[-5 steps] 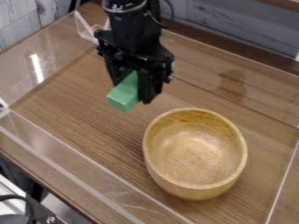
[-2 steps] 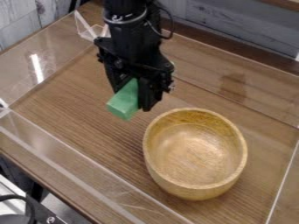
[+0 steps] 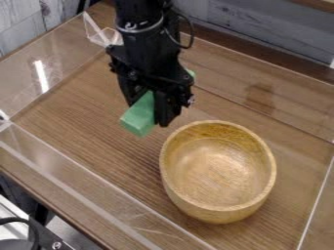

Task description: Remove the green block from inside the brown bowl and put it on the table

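The green block (image 3: 136, 116) hangs tilted between the black fingers of my gripper (image 3: 150, 109), which is shut on it and points straight down. It sits low over the table (image 3: 78, 117), just left of the brown bowl (image 3: 218, 171); I cannot tell whether its lower corner touches the wood. The bowl is empty and stands at the lower right, apart from the gripper.
Low clear plastic walls (image 3: 53, 171) edge the tabletop on the left and front. A dark arm column (image 3: 141, 24) rises behind the gripper. Bare wood lies left of the block and behind the bowl.
The gripper with the block has sunk slightly toward the table and shifted a touch toward the front. The bowl has not moved.
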### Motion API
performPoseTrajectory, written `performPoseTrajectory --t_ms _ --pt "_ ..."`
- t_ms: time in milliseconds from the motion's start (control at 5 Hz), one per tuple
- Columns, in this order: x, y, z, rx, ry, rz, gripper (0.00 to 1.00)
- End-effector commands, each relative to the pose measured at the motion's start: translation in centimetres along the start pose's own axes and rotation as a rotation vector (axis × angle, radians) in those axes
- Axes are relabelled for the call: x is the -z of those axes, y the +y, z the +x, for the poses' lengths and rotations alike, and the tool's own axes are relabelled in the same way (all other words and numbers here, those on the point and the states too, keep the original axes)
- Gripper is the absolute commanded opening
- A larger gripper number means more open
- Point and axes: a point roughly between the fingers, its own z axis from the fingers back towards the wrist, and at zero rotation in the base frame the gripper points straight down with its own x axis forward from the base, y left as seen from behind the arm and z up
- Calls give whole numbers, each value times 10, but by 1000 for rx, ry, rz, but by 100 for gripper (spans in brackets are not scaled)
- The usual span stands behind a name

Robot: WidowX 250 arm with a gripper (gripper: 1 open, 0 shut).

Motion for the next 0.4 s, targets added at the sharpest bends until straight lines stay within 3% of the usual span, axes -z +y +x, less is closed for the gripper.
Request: performPoseTrajectory --t_ms 0,200 --pt "-5 4 6 1 -46 12 0" --pt "-3 6 6 1 -50 14 0"
